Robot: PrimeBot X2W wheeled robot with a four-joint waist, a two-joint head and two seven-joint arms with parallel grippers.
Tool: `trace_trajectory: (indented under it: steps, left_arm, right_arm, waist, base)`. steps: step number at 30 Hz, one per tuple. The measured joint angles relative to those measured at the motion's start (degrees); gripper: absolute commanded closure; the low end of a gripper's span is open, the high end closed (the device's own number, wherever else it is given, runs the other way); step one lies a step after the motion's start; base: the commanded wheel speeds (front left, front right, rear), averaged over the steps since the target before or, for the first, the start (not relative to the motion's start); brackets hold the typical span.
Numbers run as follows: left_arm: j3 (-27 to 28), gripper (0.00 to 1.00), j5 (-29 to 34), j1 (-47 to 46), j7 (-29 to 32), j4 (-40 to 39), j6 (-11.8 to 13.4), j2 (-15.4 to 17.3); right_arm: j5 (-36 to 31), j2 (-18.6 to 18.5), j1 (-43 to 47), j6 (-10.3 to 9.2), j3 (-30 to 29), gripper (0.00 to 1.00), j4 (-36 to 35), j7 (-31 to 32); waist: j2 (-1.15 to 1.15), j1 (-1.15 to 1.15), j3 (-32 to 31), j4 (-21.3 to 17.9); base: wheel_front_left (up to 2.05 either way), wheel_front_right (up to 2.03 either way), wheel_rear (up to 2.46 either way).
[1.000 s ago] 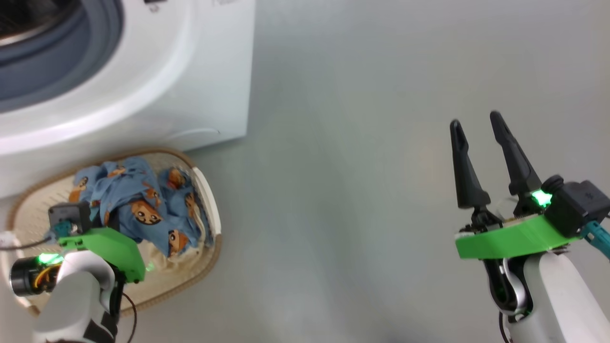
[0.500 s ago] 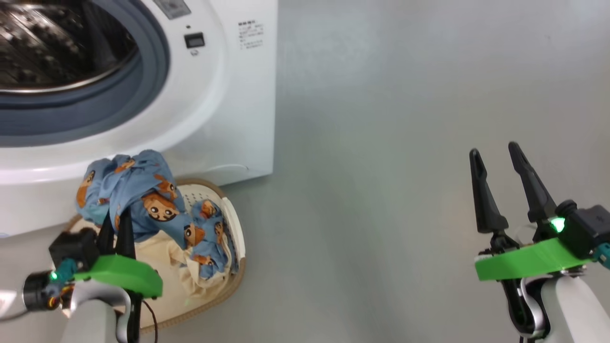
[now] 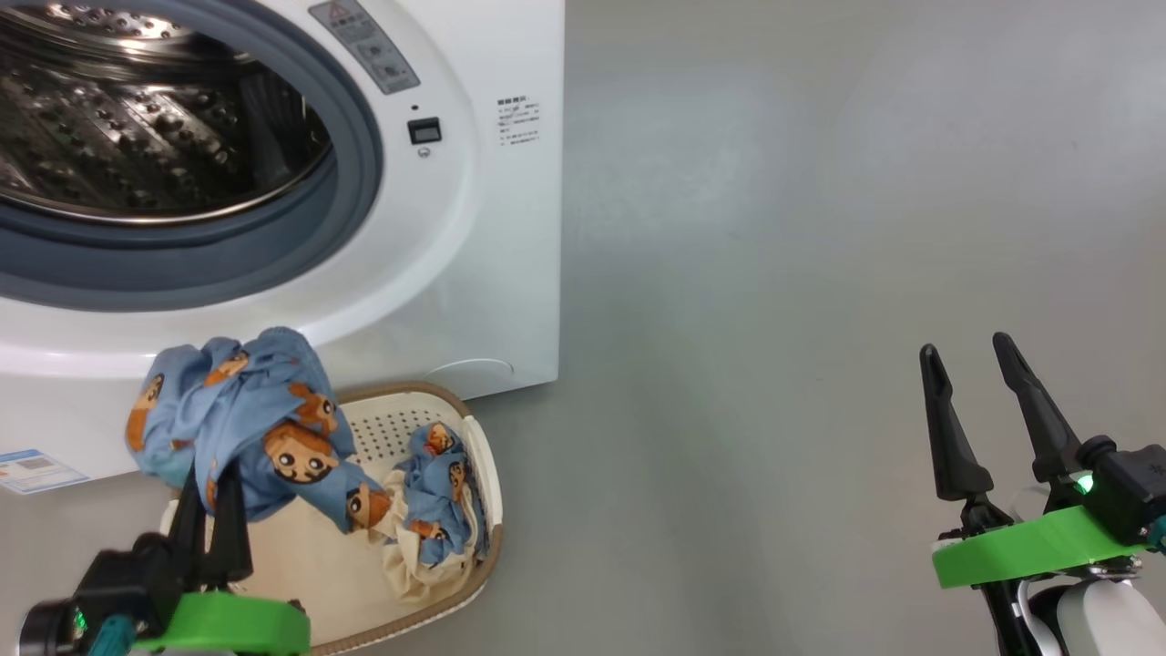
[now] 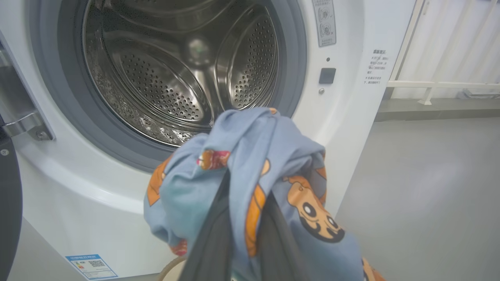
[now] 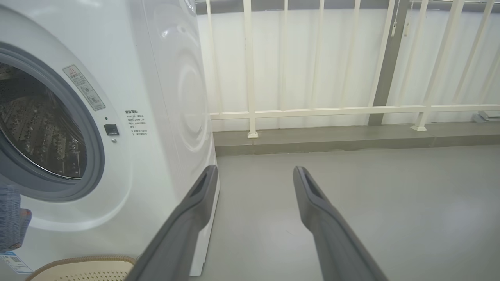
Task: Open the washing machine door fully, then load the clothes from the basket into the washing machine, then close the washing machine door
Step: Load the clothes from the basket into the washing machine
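My left gripper, at the lower left of the head view, is clamped on a light blue garment with orange prints. The cloth bunches over the two dark fingers and hangs above the left half of the basket. One end of it hangs free above the basket.

The rest of the clothes lie in the basket's right half: a smaller blue printed bundle on top of cream fabric. The perforated bottom is bare at the upper middle. The basket stands on the floor, right in front of the washing machine.

In the left wrist view the drum shows bare perforated steel inside the grey rubber ring. The dark edge of the washing machine door stands at the left margin, swung away from the opening.

My right gripper, at the lower right, has its fingers spread apart over the floor with nothing between them.
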Motion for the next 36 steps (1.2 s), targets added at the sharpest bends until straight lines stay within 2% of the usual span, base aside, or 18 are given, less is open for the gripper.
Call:
trace_trajectory:
  steps: [9,19,24,28,36]
  left_arm:
    - [0.4,1.0,0.1,7.4,-0.1,-9.8,1.5,-1.2]
    - [-0.4,1.0,-0.5,8.4,-0.1,-12.8,3.1,-1.2]
    - [-0.1,1.0,-1.2,8.1,-0.1,-12.7,3.1,-1.2]
    - [1.2,1.0,-1.1,5.3,-0.1,-11.8,3.1,-1.3]
    - [3.9,1.0,-1.0,-7.0,-0.2,-7.8,2.8,-0.5]
  right_arm:
    - [-0.2,-0.3,0.8,0.0,-0.2,0.0,-0.3,0.0]
    - [-0.2,-0.3,0.8,0.0,0.0,0.0,-0.6,0.0]
    - [-0.2,-0.2,0.8,0.0,0.0,0.0,-0.6,0.0]
    - [-0.2,0.3,0.7,0.0,0.0,0.0,-0.7,0.0]
    - [-0.2,1.8,-1.8,0.0,-0.1,0.0,-1.0,0.0]
  waist:
    - [0.0,0.0,-1.3,1.7]
    - [0.0,0.0,-1.3,1.6]
    - [0.0,0.0,-0.7,1.0]
    - [0.0,0.0,0.6,0.4]
    - [0.0,0.01,4.9,-0.7]
  base:
    - [0.0,0.0,0.0]
    - [0.0,0.0,0.0]
    - [0.0,0.0,0.0]
    - [0.0,0.0,0.0]
    - [0.0,0.0,0.0]
